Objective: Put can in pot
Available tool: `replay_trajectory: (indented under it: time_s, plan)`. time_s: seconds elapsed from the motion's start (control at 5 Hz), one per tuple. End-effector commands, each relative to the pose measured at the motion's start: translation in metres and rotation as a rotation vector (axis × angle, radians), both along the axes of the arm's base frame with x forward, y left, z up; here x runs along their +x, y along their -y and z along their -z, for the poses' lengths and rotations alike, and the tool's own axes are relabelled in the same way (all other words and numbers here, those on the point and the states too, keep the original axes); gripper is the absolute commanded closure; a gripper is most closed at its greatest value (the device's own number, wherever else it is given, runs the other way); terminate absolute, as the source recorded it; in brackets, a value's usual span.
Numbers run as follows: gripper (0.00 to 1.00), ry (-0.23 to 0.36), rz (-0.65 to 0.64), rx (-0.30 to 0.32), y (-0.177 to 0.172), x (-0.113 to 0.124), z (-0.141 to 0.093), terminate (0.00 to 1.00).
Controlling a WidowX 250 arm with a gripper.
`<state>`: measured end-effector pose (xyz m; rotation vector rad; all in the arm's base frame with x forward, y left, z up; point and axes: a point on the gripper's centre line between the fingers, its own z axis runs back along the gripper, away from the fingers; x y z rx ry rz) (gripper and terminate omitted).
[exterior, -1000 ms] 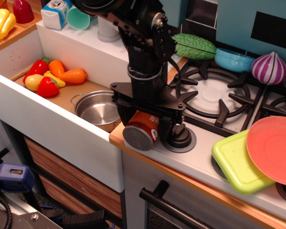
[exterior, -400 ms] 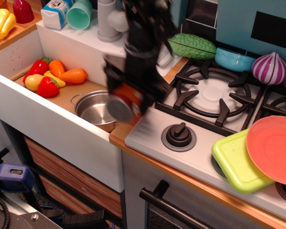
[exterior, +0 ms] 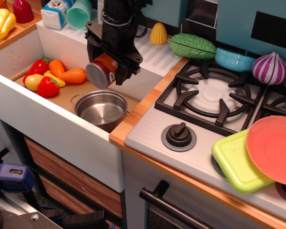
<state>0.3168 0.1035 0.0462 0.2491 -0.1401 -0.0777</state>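
Observation:
My gripper [exterior: 107,67] is shut on the can [exterior: 101,71], a small tin with an orange-red label and a grey metal end facing the camera. It holds the can tilted in the air, above the far rim of the pot [exterior: 101,109]. The pot is shiny steel with small loop handles, stands empty in the sink [exterior: 57,126] at its right end, against the wooden counter edge. The can does not touch the pot.
Toy vegetables [exterior: 52,76] lie at the sink's left end. A milk carton [exterior: 56,13] and teal cup [exterior: 79,13] stand on the ledge behind. The stove [exterior: 214,95], a green lid [exterior: 233,162] and an orange plate [exterior: 274,148] lie to the right.
The gripper has carried the can up and to the left, from the counter edge by the stove knob to above the pot in the sink.

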Motion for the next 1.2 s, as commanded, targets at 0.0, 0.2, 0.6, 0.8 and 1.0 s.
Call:
replay_trajectory:
  time_s: [0.0, 0.2, 0.6, 0.8, 1.0]
  plan:
    - [0.00, 0.035, 0.060, -0.056, -0.0243, 0.0264, -0.0002, 0.00]
    - [0.00, 0.020, 0.064, -0.044, -0.0283, 0.0305, 0.0037, 0.00]
    - [0.00, 0.020, 0.064, -0.044, -0.0283, 0.0305, 0.0037, 0.00]
    - [0.00, 0.020, 0.064, -0.044, -0.0283, 0.0305, 0.0037, 0.00]
    - [0.00, 0.020, 0.064, -0.044, -0.0283, 0.0305, 0.0037, 1.00]
